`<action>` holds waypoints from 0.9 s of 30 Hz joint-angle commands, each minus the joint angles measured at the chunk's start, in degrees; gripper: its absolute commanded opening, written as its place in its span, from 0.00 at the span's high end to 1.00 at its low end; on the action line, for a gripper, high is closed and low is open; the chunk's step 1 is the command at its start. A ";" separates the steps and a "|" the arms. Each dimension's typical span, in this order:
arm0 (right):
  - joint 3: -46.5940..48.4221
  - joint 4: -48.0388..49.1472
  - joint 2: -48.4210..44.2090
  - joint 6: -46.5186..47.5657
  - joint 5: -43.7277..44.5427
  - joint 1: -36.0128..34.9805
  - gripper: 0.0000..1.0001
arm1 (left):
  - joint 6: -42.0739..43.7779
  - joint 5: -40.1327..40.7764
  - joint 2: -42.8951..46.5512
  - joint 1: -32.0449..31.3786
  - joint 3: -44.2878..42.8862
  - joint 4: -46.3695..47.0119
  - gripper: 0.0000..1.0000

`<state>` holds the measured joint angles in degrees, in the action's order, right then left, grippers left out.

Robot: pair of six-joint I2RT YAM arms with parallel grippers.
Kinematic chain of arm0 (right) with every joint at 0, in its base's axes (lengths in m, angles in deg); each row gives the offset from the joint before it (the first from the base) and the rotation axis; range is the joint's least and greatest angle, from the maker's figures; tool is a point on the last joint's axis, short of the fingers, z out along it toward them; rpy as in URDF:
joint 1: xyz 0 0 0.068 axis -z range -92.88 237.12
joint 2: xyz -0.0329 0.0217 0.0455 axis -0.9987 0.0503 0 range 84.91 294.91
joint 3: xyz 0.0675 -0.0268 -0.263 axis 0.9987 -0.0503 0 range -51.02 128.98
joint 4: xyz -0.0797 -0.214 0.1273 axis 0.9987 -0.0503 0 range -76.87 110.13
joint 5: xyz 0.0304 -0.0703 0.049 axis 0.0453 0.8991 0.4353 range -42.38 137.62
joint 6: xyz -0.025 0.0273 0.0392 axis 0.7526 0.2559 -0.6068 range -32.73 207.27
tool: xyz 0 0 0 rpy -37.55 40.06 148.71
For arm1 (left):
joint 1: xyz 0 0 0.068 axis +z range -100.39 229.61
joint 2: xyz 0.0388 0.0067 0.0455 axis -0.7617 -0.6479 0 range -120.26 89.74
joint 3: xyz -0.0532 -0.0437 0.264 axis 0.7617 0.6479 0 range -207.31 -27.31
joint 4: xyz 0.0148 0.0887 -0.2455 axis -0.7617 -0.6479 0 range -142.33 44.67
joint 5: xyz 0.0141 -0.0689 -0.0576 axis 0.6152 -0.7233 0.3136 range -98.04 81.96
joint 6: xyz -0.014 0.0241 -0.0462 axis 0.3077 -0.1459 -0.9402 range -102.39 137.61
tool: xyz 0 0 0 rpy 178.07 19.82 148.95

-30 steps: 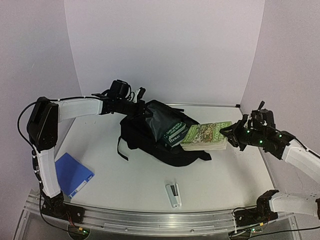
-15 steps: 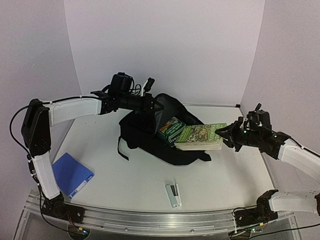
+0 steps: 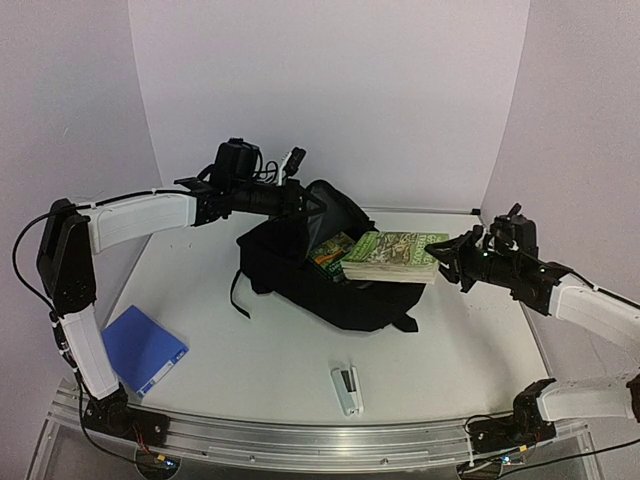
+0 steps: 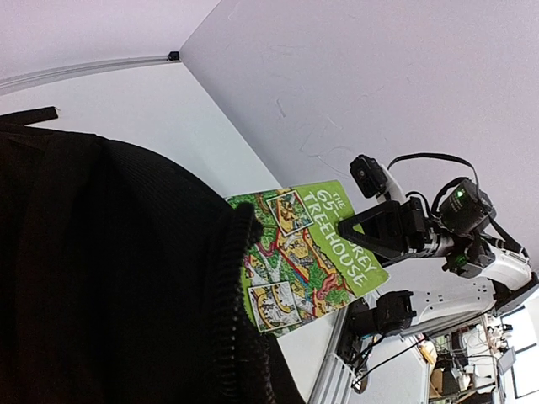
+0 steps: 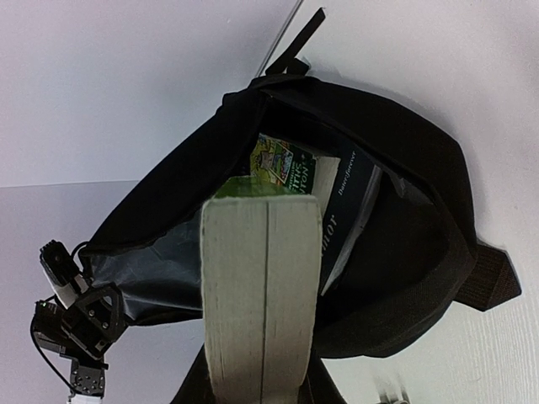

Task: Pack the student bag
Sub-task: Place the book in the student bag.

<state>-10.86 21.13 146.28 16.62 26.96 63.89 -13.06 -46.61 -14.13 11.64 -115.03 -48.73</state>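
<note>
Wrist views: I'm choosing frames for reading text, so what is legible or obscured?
Left wrist: the green illustrated paperback book shows a legible title; the large black fabric backpack fills the left half. Right wrist: the book's page edge looms large before the dim bag interior.

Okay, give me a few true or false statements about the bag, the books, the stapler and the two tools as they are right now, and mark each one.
1. The right tool grips the green book at the bag's mouth. True.
2. The left tool touches nothing. False: it is shut on the upper flap of the student bag, holding the mouth open.
3. The stapler lies inside the bag. False: it lies on the table, in front of the bag.
4. A second book already sits inside the bag. True.
</note>
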 commanded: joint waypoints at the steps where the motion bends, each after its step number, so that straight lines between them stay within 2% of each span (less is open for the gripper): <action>1: 1.49 10.32 1.98 -2.25 0.15 -0.14 1.00 | -0.58 -2.75 4.29 -0.43 -1.47 7.24 1.00; 8: 1.35 13.29 5.35 -3.59 0.74 -0.19 1.00 | -0.62 -3.05 3.84 -0.52 -1.86 7.24 1.00; 14: 0.62 21.14 8.34 -6.43 2.08 -0.80 1.00 | -0.93 -3.59 3.25 -0.66 -1.93 7.21 1.00; 19: 2.77 23.32 13.69 -6.46 4.15 -1.98 1.00 | -0.89 -3.70 2.91 -0.73 -2.23 7.26 1.00; 27: 5.93 26.94 23.09 -8.26 13.73 -7.52 1.00 | -1.12 -3.44 2.24 -0.78 -1.79 7.23 1.00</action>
<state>-9.91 38.27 166.49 10.36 34.31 59.47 -13.99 -47.45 -14.13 11.46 -115.03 -48.24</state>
